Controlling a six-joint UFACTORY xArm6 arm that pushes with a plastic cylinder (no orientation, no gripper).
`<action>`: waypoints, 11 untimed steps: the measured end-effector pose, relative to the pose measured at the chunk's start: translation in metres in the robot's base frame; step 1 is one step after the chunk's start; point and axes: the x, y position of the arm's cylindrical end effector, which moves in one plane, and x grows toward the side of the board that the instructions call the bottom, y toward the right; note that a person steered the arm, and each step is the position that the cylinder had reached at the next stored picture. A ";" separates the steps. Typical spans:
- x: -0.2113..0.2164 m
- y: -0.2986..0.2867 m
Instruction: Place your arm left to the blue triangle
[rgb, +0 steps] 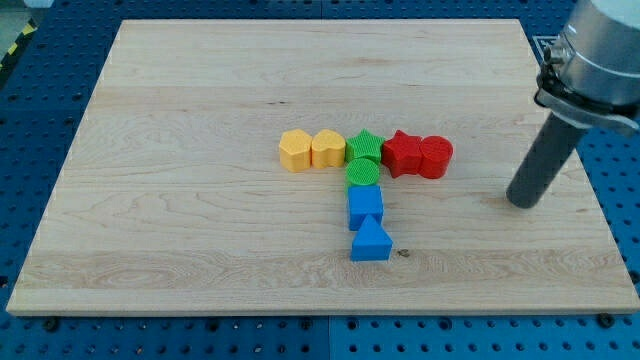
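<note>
We saw my tip (521, 203), smooth dark rod end, holding nothing, on pale wood-grain board (200, 220); matte blue triangle (371, 243) well apart toward view's left; blue cube (365, 206) touching triangle's top.

One camera looks down at a slant from beyond the near long edge of the bench (200, 100), facing across it toward the far edge. It stands back enough to take in nearly the whole wooden top, with blue perforated surround (40, 90) at the sides.
</note>
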 end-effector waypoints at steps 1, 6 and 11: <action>0.036 0.000; 0.089 -0.104; 0.015 -0.227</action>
